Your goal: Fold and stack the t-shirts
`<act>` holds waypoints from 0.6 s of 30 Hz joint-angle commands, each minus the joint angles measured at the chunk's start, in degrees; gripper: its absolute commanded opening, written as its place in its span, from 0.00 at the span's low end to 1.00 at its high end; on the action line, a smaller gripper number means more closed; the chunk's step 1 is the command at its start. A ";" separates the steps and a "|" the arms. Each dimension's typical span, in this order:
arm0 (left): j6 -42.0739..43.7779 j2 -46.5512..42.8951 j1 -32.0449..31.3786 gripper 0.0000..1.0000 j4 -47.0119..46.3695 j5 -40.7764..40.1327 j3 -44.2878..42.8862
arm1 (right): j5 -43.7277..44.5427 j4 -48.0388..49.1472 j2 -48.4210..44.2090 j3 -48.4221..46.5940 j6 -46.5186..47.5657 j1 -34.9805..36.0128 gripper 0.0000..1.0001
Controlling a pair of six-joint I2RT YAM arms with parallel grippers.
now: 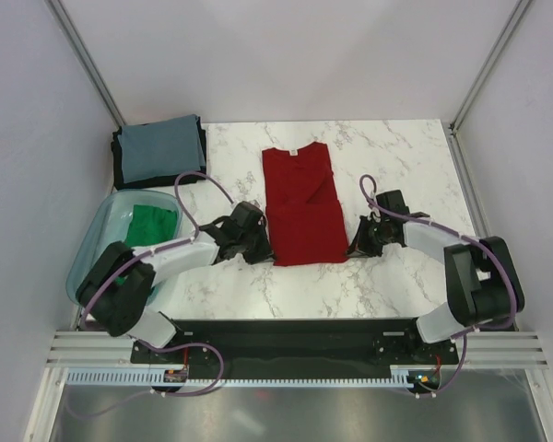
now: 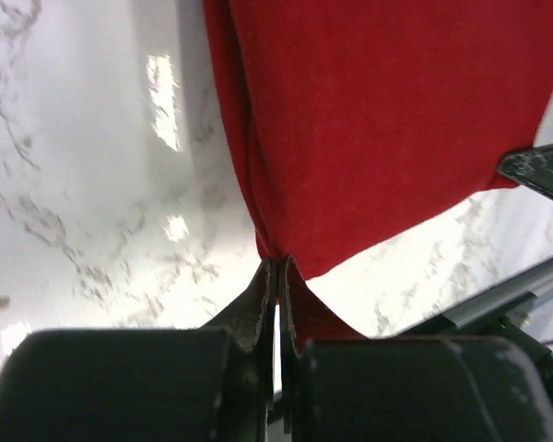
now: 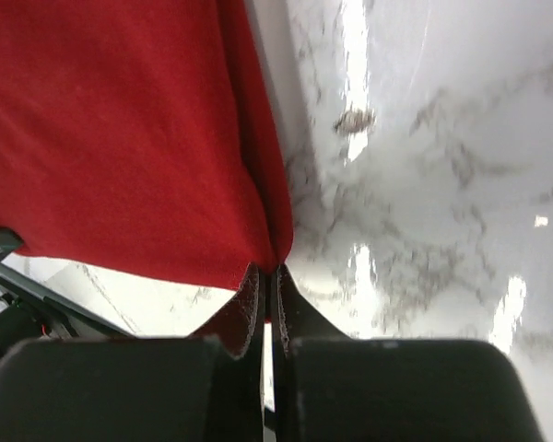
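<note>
The dark red t-shirt point(image 1: 302, 204) lies on the marble table with its sides folded in, its small white neck label at the far end. My left gripper point(image 1: 264, 250) is shut on its near left corner point(image 2: 286, 230). My right gripper point(image 1: 354, 249) is shut on its near right corner point(image 3: 258, 235). Both corners are pinched between the fingertips just above the table. A grey-blue folded shirt point(image 1: 162, 147) lies on a dark folded one point(image 1: 121, 172) at the far left. A bright green shirt point(image 1: 151, 224) lies in the basin.
The translucent teal basin point(image 1: 90, 247) stands at the left edge beside my left arm. Grey walls close in the table on three sides. Bare marble point(image 1: 396, 157) shows to the right of the red shirt.
</note>
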State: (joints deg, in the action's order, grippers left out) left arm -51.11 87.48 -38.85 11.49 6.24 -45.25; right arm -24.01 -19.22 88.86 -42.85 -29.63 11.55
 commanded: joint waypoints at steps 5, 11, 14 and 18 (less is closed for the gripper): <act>-4.61 -13.90 -4.47 0.02 9.69 -1.23 1.13 | 0.81 -13.63 -15.89 1.54 1.76 0.31 0.00; -10.32 -23.14 -10.36 0.02 15.75 -0.97 2.54 | 2.74 -24.87 -29.43 1.11 2.38 0.58 0.00; -12.60 -27.70 -12.74 0.02 18.47 -1.58 1.93 | 2.39 -29.98 -34.44 -0.56 2.21 0.75 0.00; -13.93 -31.84 -13.80 0.02 24.35 -3.25 -0.27 | 2.65 -35.00 -37.97 -4.78 2.56 0.93 0.00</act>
State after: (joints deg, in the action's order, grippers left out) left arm -61.28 58.94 -52.25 28.58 5.45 -43.31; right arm -23.22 -48.01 52.71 -43.05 -28.23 12.49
